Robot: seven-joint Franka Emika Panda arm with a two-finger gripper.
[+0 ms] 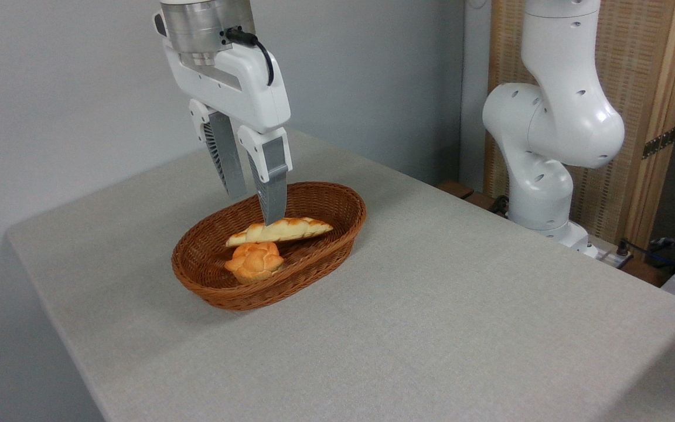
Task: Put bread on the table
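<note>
Hanging over the brown oval wicker basket point(337, 202), the white two-finger gripper point(254, 210) w/ grey ribbed fingers point(272, 196) points down into it. Near finger's tip is above the long, flat, pale-yellow braided loaf w/ golden-brown crust patches point(282, 230) at about mid-length; far finger sits behind, at roughly 10 o'clock from the near one, its tip clear of the loaf. Jaws are fully open above the loaf, not gripping it. Loaf is within the basket's outline, its long axis running approx 8 to 2 o'clock, right end tilted a bit higher; it rests in the basket. Small round orange flower-shaped bun point(255, 261) lies in the basket just beside the loaf, at 6 o'clock from its left half. Basket stands on the large table covered in light grey-beige woven cloth point(431, 305), left of centre. White arm base point(548, 135) rises off the table's edge at 2 o'clock, in front of a wooden-framed woven screen point(660, 105).
</note>
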